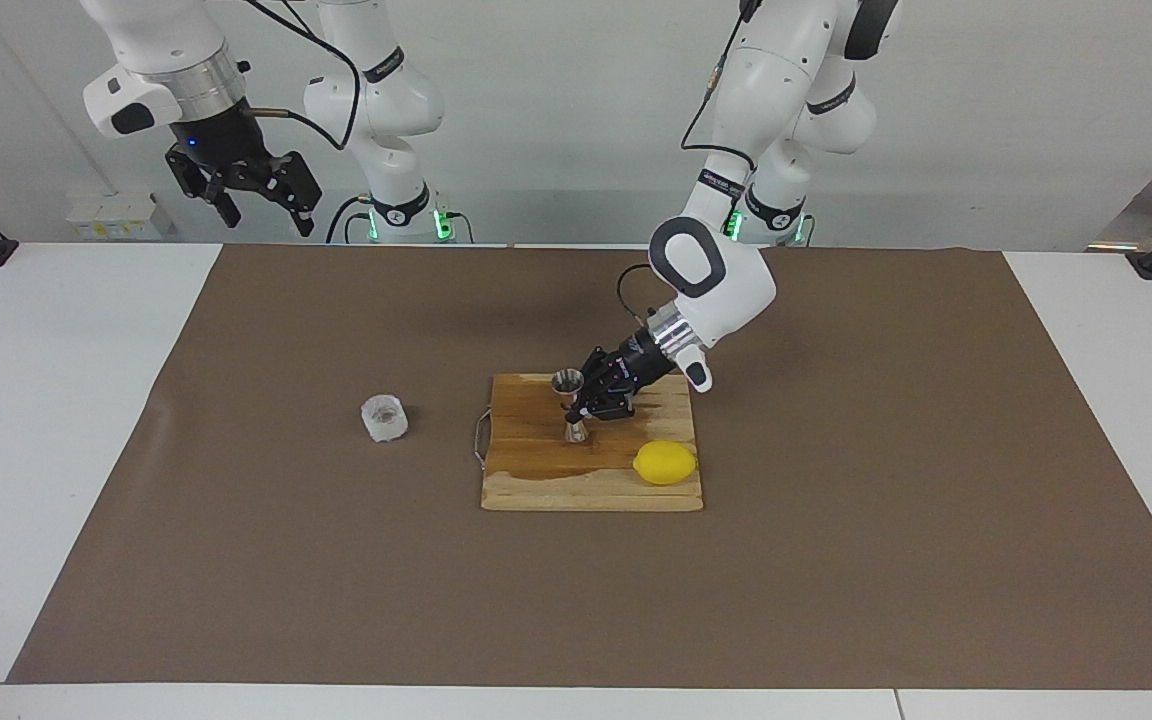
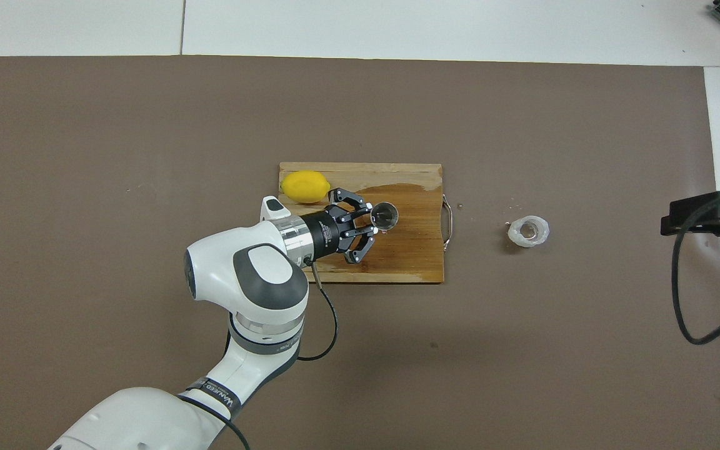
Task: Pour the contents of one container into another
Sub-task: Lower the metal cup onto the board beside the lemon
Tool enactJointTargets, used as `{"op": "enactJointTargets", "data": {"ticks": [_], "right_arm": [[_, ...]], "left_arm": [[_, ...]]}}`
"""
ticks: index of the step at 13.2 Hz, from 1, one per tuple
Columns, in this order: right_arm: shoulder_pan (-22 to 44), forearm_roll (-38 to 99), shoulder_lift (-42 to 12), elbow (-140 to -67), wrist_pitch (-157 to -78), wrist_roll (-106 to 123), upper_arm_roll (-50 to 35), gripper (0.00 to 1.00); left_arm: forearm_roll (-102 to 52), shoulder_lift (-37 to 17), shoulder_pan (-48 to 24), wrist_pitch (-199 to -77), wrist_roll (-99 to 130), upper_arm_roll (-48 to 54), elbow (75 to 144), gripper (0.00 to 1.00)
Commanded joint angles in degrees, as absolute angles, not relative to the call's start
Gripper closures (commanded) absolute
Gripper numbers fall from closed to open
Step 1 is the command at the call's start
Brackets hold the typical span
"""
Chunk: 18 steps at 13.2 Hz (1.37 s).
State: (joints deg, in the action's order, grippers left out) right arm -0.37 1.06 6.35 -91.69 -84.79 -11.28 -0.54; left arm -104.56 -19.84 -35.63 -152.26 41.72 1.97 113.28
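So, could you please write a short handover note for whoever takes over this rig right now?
Left gripper: low over the wooden board, fingers closed around the upright steel jigger, gripping it.
Right gripper: raised over the right arm's end of the table, open, waiting.
Translucent cup: upright on the brown mat, beside the board toward the right arm's end.
Lemon: on the board.
Done: nothing poured that the views show.
Left: pick up the cup, pour into the jigger.

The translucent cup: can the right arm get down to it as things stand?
Probably yes. The translucent cup stands alone on the brown mat toward the right arm's end. The right gripper waits raised, while the left gripper is at the jigger on the cutting board.
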Motion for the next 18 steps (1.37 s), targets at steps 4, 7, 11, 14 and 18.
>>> {"op": "enactJointTargets", "data": {"ticks": [4, 7, 11, 14, 18], "right_arm": [[-0.3, 2.5, 7.2, -92.3, -84.0, -10.9, -1.5, 0.00], [-0.3, 3.2, 7.6, -92.1, -84.0, -10.5, -1.4, 0.00], [-1.0, 3.8, 7.9, -92.6, -84.4, -10.5, -1.1, 0.00], [-1.0, 3.8, 8.0, -92.7, -84.5, -10.5, -0.9, 0.00], [-1.0, 3.8, 8.2, -92.9, -84.6, -10.4, -1.0, 0.00]], "left_arm": [[-121.0, -19.8, -34.2, -151.0, 35.2, 2.1, 115.3, 1.00], [-128.0, -19.7, -34.3, -150.8, 29.4, 2.1, 116.5, 1.00], [-129.7, -19.7, -34.5, -152.7, 29.4, 2.2, 116.2, 0.00], [-129.8, -19.5, -34.4, -153.8, 30.0, 2.2, 115.6, 0.00], [-128.7, -17.6, -34.1, -159.5, 36.1, 2.7, 112.5, 0.00]]}}
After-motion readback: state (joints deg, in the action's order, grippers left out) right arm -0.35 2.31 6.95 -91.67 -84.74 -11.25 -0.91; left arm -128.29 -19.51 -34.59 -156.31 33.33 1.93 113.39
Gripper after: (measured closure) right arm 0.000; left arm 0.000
